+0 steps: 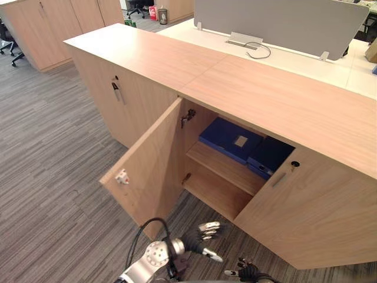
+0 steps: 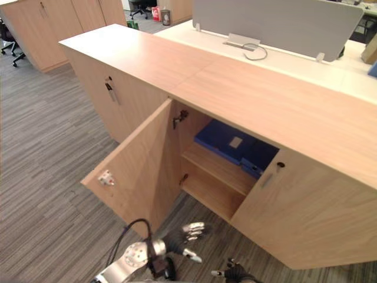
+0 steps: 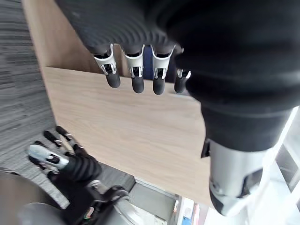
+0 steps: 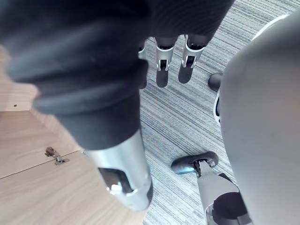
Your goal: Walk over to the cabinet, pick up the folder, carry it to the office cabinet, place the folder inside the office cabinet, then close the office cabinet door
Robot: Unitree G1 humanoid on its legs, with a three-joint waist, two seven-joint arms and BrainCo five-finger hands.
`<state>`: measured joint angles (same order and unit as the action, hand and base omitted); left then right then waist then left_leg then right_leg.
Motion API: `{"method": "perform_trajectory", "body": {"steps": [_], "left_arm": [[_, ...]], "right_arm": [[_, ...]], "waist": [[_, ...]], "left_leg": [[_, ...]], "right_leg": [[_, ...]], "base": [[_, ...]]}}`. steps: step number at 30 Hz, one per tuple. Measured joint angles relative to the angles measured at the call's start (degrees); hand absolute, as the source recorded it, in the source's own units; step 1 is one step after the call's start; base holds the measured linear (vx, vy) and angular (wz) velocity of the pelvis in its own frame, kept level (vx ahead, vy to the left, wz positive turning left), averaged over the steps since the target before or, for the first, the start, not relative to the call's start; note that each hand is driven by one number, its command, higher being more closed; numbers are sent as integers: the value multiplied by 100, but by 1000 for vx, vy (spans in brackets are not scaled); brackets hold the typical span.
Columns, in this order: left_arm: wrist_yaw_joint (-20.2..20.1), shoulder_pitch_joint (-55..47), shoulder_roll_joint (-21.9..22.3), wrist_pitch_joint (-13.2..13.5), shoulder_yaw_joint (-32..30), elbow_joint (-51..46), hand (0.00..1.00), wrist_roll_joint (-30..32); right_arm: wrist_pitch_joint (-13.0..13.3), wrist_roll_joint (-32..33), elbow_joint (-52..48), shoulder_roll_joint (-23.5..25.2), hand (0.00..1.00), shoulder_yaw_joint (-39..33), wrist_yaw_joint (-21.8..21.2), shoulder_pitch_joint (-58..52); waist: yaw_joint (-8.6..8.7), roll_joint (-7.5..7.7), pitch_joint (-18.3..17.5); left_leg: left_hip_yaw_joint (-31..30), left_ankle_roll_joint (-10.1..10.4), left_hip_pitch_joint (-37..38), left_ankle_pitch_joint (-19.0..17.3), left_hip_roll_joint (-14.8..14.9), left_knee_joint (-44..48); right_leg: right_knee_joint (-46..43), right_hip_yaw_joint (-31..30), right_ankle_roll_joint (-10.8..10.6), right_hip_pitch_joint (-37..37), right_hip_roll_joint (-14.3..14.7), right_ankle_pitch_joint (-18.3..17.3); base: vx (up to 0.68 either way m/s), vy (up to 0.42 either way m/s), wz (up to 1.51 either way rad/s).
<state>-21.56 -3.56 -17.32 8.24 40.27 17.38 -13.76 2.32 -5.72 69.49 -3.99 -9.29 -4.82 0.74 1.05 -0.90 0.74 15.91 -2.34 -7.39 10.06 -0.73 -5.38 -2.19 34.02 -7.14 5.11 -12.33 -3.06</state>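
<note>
We see the blue folder [image 1: 231, 140] on the upper shelf [image 1: 221, 166] inside the office cabinet [image 1: 294, 106], frame center, door [image 1: 150, 171] open. Bottom center, left hand [image 1: 194, 240] and right hand [image 1: 247, 272], fingers loosely spread, both empty.

I'm looking at an office: a low wood office cabinet [image 1: 265, 100], grey desk screen [image 1: 277, 26], swivel chair [image 1: 7, 36] and striped carpet [image 1: 53, 177].
</note>
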Motion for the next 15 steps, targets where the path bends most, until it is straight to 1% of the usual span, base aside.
{"method": "perform_trajectory", "body": {"steps": [1, 3, 5, 6, 7, 8, 9, 10, 11, 12, 13, 14, 15], "left_arm": [[-40, -186, -48, -26, -193, 110, 0, -62], [-76, -443, -57, -54, -545, 421, 0, -248], [-32, -600, 126, -136, -1174, 1113, 0, -435], [-3, -621, 187, -157, -1379, 1291, 0, -451], [127, -673, 322, -173, -1825, 1608, 0, -469], [308, -694, 513, -181, -2400, 1941, 0, -472], [397, -695, 613, -186, -2723, 2092, 0, -473], [699, -699, 854, -224, -3541, 2310, 0, -478], [899, -698, 998, -228, -4076, 2332, 0, -495], [1036, -691, 1098, -227, -4423, 2329, 0, -515], [1381, -683, 1272, -225, -5069, 2255, 0, -679], [1517, -679, 1340, -217, -5359, 2202, 0, -764], [1796, -674, 1428, -194, -5791, 2092, 0, -1092]], "right_arm": [[0, -15, 3, 5, 0, 45, -24, 18], [1, -20, 2, 1, 0, 60, -52, 41], [1, -15, 2, -38, 0, 224, -66, 61], [1, -11, 1, -39, 0, 233, -68, 63], [1, -5, -1, -39, 0, 264, -68, 70], [2, 2, -5, -38, 0, 265, -68, 78], [3, 2, -5, -33, 0, 267, -68, 78], [8, 2, -14, -31, 0, 270, -67, 83], [10, 3, -18, -31, 0, 270, -66, 89], [10, 3, -18, -31, 0, 270, -66, 95], [10, 3, -20, -24, 0, 270, -64, 111], [10, 3, -21, -18, 0, 269, -63, 113], [10, 3, -21, -11, 0, 267, -59, 111]], "waist": [[-15, 9, 6], [-30, 51, 21], [-36, 58, 26], [-37, 61, 27], [-41, 74, 36], [-50, 106, 57], [-56, 125, 69], [-62, 159, 85], [-72, 182, 105], [-81, 193, 115], [-92, 212, 126], [-95, 219, 130], [-98, 224, 134]], "left_leg": [[32, 14, 32, 5, 52, 0], [105, 20, 76, 4, 132, 0], [167, 38, 78, 5, 205, 0], [174, 43, 81, 1, 213, 0], [188, 56, 91, -7, 214, 0], [202, 81, 122, -24, 218, -1], [205, 90, 144, -31, 217, -1], [195, 106, 165, -43, 212, -2], [181, 109, 163, -45, 208, -3], [170, 110, 161, -47, 198, -4], [134, 114, 161, -53, 174, -5], [108, 115, 161, -57, 160, -5], [63, 117, 161, -65, 130, -7]], "right_leg": [[15, -33, -39, 10, 40, 21], [83, -134, -42, 24, 124, 24], [154, -166, -40, 33, 215, 25], [170, -167, -40, 40, 231, 24], [190, -166, -35, 50, 250, 21], [196, -166, -26, 78, 255, 13], [199, -164, -24, 105, 254, 11], [201, -142, -24, 135, 246, 9], [203, -131, -22, 140, 239, 6], [202, -124, -20, 144, 234, 4], [201, -110, -12, 159, 225, -1], [198, -96, 3, 168, 217, -14], [193, -47, 4, 190, 194, -28]], "base": [[47, -107, -23], [41, -114, -26], [33, -110, -16], [34, -101, -9], [26, -73, -7], [23, -61, -6], [13, -33, 0], [7, -26, 5], [3, -23, 7], [-7, -17, 9], [-12, -9, 11], [-19, -5, 17], [-22, 3, 18]]}}
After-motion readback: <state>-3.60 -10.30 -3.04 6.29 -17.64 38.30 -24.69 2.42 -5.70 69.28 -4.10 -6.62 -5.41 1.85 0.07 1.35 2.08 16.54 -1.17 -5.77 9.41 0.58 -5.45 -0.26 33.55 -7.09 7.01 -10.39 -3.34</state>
